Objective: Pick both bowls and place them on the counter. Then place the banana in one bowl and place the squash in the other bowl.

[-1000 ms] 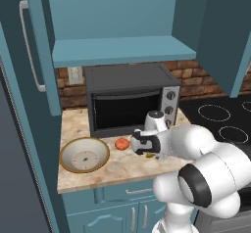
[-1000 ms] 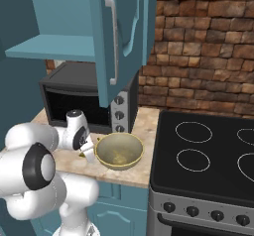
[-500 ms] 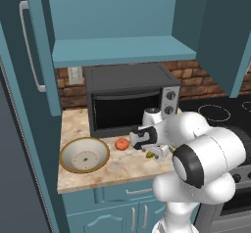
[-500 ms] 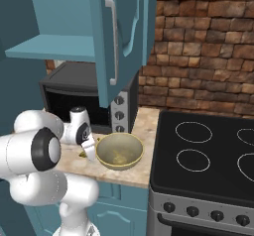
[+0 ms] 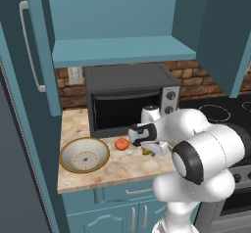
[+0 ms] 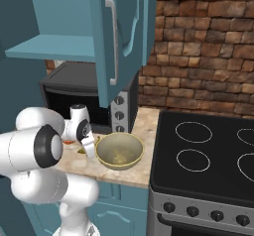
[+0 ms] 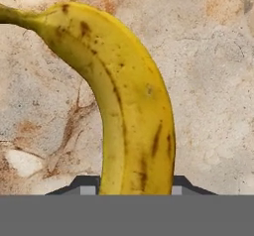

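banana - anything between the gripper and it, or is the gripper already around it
Nothing visible stands between them. In the hand view the banana lies on the counter and runs down between the gripper's two finger tips, one on each side of it. Whether the tips already press on it cannot be told.

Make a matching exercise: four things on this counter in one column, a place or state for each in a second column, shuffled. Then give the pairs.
1. banana
2. squash
3. shallow bowl
4. deep bowl

A. next to the stovetop
B. between the gripper fingers
C. near the counter's left end
D. in front of the toaster oven

Pairs: 1-B, 2-D, 3-C, 4-A
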